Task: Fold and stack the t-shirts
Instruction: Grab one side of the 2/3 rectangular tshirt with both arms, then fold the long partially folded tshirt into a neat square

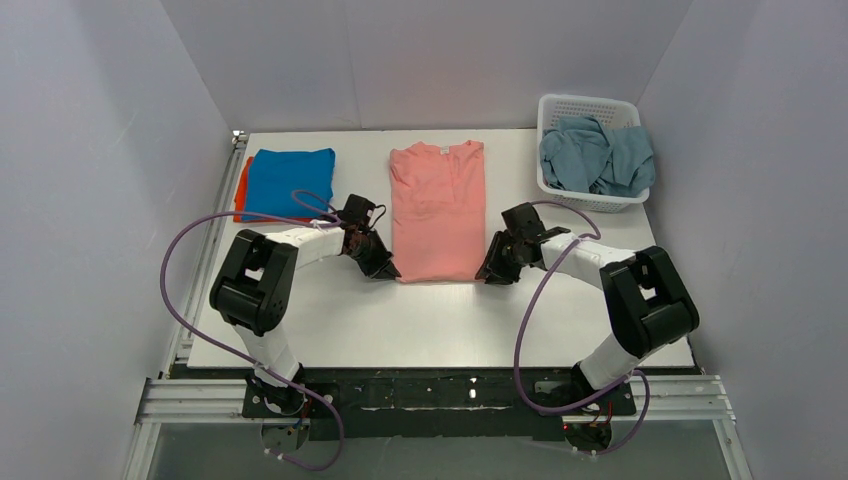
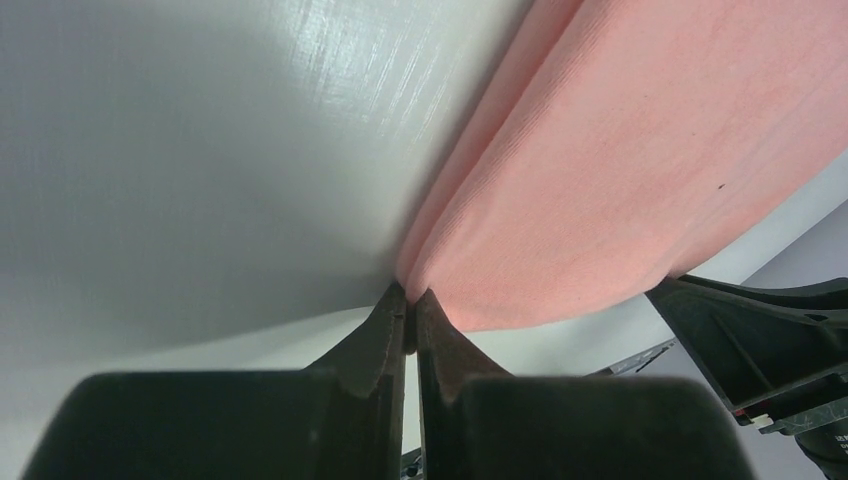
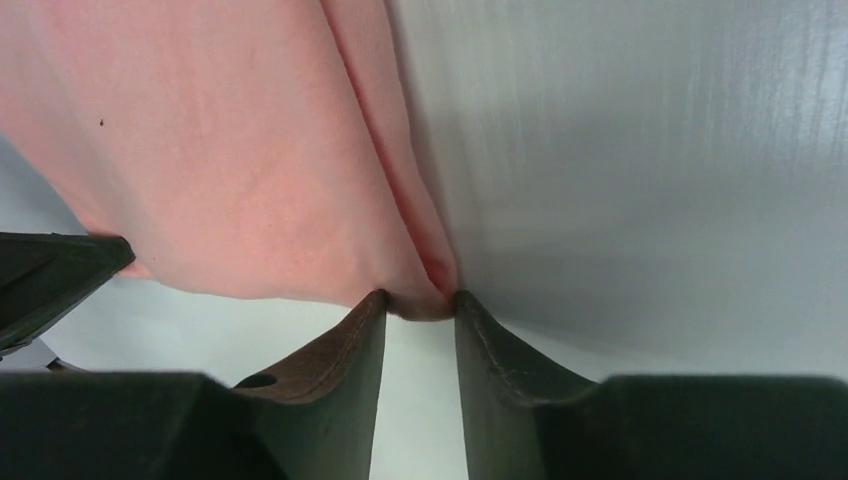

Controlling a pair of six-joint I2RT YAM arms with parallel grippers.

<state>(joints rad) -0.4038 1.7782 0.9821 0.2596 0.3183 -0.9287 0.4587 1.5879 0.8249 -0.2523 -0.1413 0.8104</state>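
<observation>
The salmon-pink t-shirt (image 1: 437, 210) lies flat on the white table, folded into a long strip with its collar at the far end. My left gripper (image 1: 385, 270) is at its near left corner, shut on the edge of the shirt; in the left wrist view the jaws (image 2: 411, 297) pinch the pink cloth (image 2: 620, 170). My right gripper (image 1: 487, 275) is at the near right corner; in the right wrist view its fingertips (image 3: 420, 300) are closing on a small bunch of the pink cloth (image 3: 220, 150). A folded bright blue t-shirt (image 1: 290, 182) lies on an orange one (image 1: 241, 188) at the far left.
A white perforated basket (image 1: 588, 102) at the far right corner holds a crumpled dusty grey-blue t-shirt (image 1: 597, 155). White walls close in the table on three sides. A metal rail (image 1: 215, 230) runs along the table's left edge.
</observation>
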